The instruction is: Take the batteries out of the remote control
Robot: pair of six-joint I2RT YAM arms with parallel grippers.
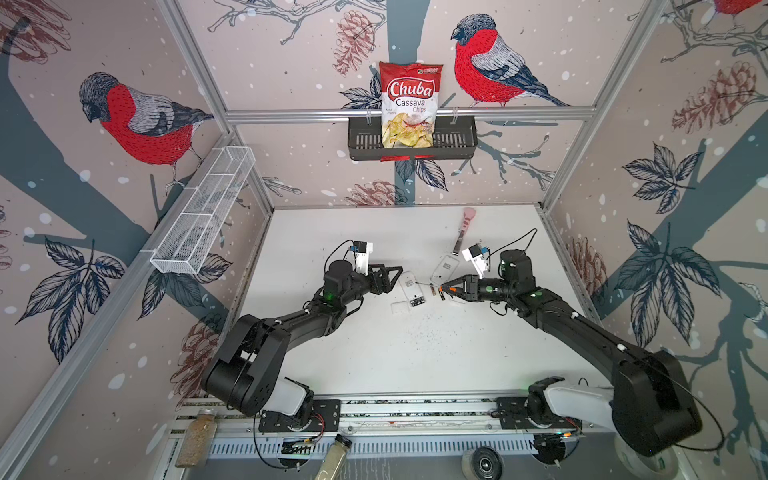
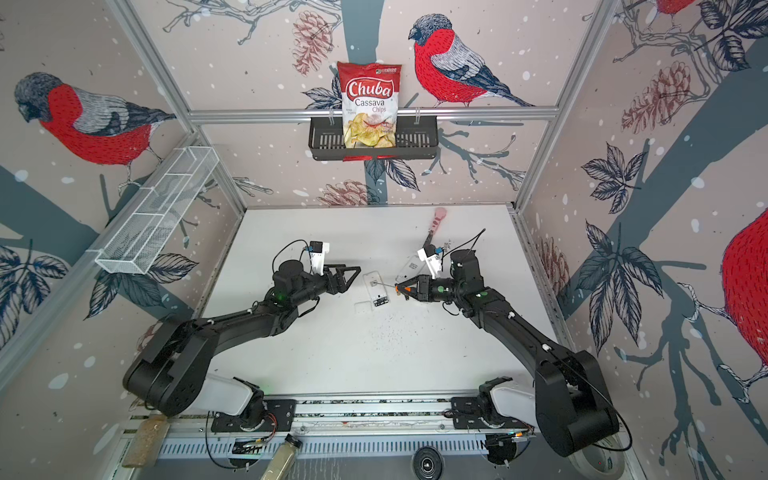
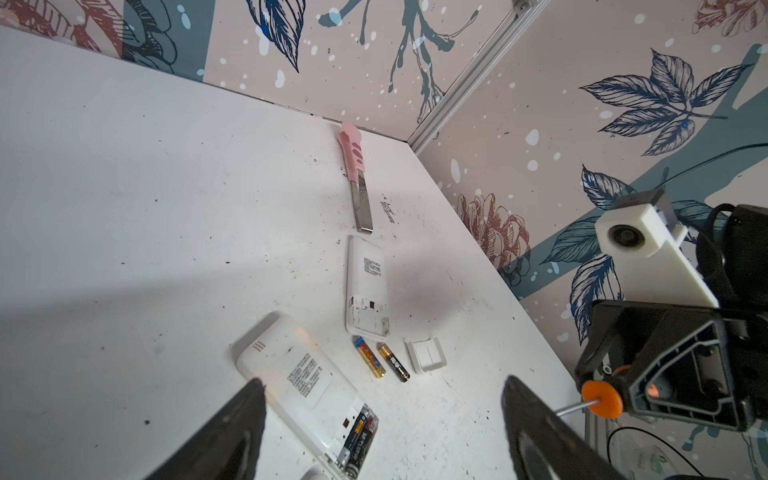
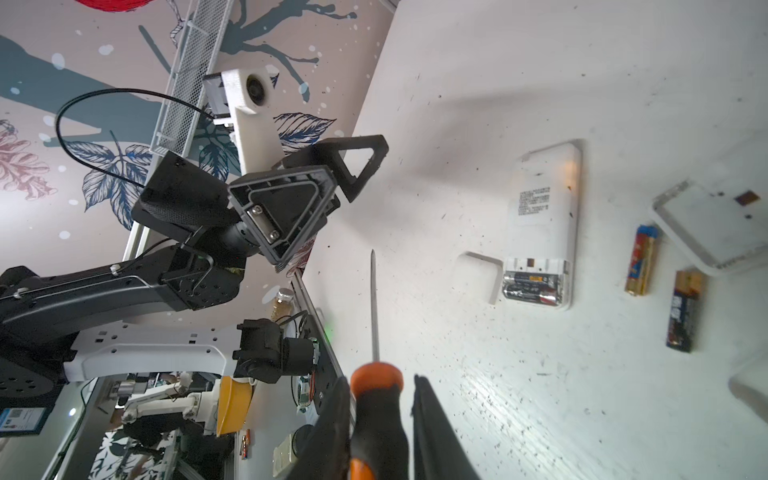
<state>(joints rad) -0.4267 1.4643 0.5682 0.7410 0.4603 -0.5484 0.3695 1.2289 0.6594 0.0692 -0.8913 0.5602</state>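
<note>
A white remote control [image 3: 299,374] lies back up with its cover off. Two dark batteries [image 3: 359,440] sit side by side in its open bay [image 4: 530,286]. Two loose batteries [image 3: 369,356] [image 3: 394,362] lie on the table between it and a second white remote [image 3: 365,282], whose bay is empty. My left gripper [image 1: 390,276] hangs open just left of the loaded remote [image 1: 411,286], with nothing between its fingers. My right gripper [image 1: 451,287] is shut on the orange-and-black handle of a screwdriver [image 4: 374,307]. In both top views the thin shaft reaches over the loaded remote [image 2: 376,286].
One white battery cover [image 4: 478,276] lies beside the loaded remote, another [image 3: 426,355] beside the loose batteries. A pink-handled scraper [image 1: 463,228] lies beyond the second remote. A black basket holding a chips bag [image 1: 409,104] and a white wire shelf [image 1: 203,216] hang on the walls.
</note>
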